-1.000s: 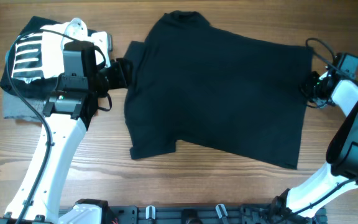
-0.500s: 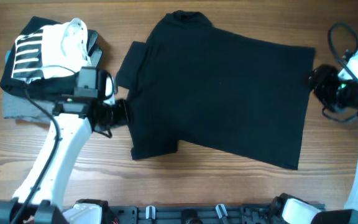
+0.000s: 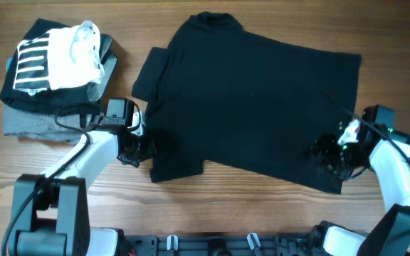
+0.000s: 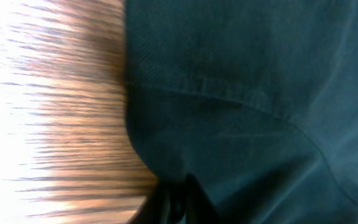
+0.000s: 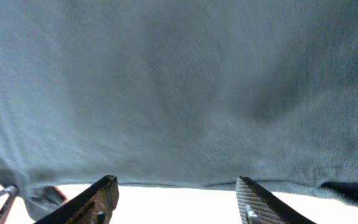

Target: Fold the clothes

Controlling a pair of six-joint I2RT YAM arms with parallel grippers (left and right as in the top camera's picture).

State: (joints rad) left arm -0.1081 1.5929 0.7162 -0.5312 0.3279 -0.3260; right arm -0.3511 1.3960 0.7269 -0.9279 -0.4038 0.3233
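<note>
- Black cloth takes up most of the overhead view: we see one black T-shirt [image 3: 251, 99] spread flat on the wooden table [image 3: 262, 217], right of the middle.
- Its long axis runs from left to right and dips a little toward the right. The collar [image 3: 212, 18] end points to the left, and a short sleeve [image 3: 148, 71] sticks out on the left side.
- One side of the shirt slants from the lower left corner down to the lower right corner.
- The left gripper [image 3: 145, 146] lies low at the shirt's left edge, just above the lower left corner. In the left wrist view we see blurred black fabric with a stitched seam and wood beside it. The dark fingers [image 4: 166, 202] merge with the cloth, but they are nearly shut.
- The right gripper [image 3: 324, 153] sits over the shirt's lower right part, near the right edge. In the right wrist view its two fingertips stand wide apart with nothing between them, and fabric fills the picture beyond them.
- At the far left of the table, well apart from the shirt, lies a pile of folded clothes [image 3: 48, 71]. On top are a black and white striped piece and a white one, with a grey piece [image 3: 27, 124] underneath.
</note>
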